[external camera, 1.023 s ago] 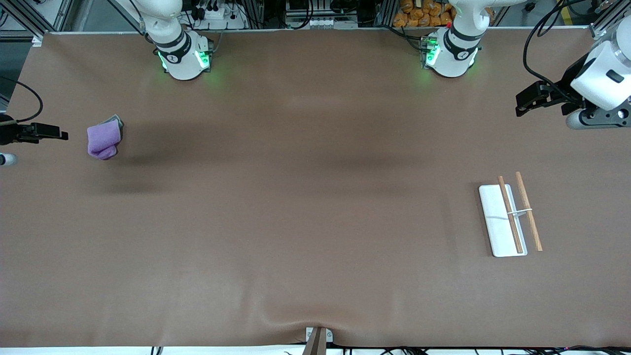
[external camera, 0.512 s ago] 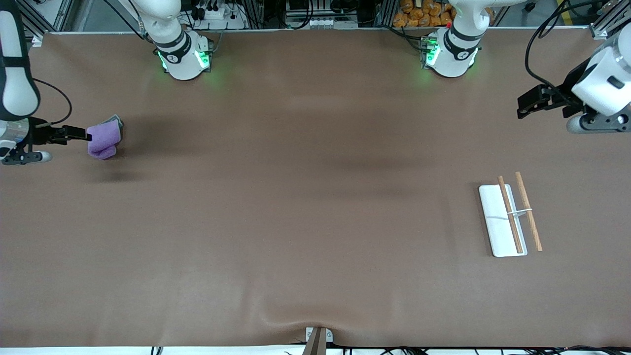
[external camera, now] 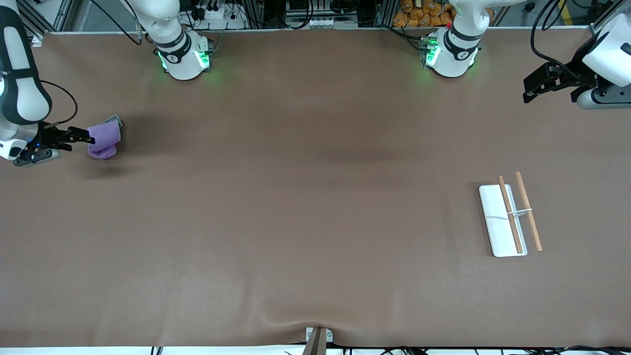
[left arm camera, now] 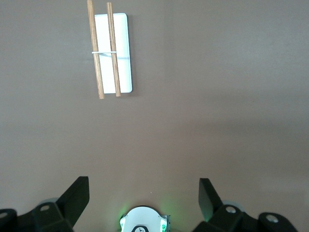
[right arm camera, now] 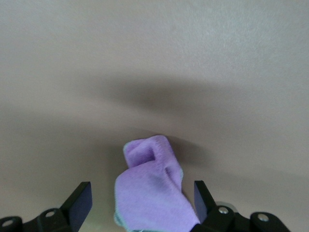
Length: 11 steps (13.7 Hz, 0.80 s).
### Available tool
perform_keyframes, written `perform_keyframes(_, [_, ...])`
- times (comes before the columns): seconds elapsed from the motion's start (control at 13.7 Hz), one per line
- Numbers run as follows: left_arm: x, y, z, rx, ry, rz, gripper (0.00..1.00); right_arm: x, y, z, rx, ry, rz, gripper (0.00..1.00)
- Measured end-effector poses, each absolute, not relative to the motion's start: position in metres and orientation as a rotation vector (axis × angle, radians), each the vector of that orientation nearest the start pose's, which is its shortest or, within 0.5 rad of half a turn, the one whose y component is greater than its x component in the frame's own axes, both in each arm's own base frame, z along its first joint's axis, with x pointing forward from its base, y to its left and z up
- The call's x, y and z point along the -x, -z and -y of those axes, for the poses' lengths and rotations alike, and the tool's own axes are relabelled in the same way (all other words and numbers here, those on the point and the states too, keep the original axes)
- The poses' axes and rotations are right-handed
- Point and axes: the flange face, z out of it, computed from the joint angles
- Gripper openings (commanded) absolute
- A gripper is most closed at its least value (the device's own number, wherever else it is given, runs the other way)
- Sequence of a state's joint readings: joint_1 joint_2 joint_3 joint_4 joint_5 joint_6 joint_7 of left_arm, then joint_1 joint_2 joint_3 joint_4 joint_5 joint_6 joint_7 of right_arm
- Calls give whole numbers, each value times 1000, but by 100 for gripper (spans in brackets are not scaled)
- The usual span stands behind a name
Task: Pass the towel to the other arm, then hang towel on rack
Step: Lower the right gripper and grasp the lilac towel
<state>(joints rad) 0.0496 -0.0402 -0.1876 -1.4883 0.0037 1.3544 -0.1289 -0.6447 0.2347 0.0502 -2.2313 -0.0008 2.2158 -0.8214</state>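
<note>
Purple and crumpled, the towel (external camera: 103,140) is seen lying on the brown desk (external camera: 305,207) at the right arm's end, well apart from the rack (external camera: 510,214), which stands toward the left arm's end and nearer to the front camera than the towel. The right gripper (external camera: 81,137) is placed low at the towel, its fingers spread wide on either side of the cloth in the right wrist view (right arm camera: 154,193), so no hold has been taken yet. The left gripper (external camera: 535,88) is held open and empty in the air over the desk's edge at its own end, where that arm waits. By this showing, the task is judged to be at its very start: the pick-up is only being prepared, while the hand-over between the arms and the hanging over the wooden rods (left arm camera: 104,48) are all left to do.
</note>
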Motion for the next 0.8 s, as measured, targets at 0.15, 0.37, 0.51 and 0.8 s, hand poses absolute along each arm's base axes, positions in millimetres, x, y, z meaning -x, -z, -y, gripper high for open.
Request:
perform_keyframes(0.15, [-512,-658,79,3109,-174,-34,100,-428,-231,291,2930,-273,355,62])
perform_keyframes(0.37, [-508,-654,82,3104,-189,-43,100,-427,-223,290,2919,-284,362,34])
perform_keyframes(0.51, [-507,-655,82,3104,-185,-42,100,-427,-221,290,2916,-287,360,26])
perform_keyframes(0.8, [-505,-656,82,3103,-183,-42,100,-424,-219,293,2912,-289,357,0])
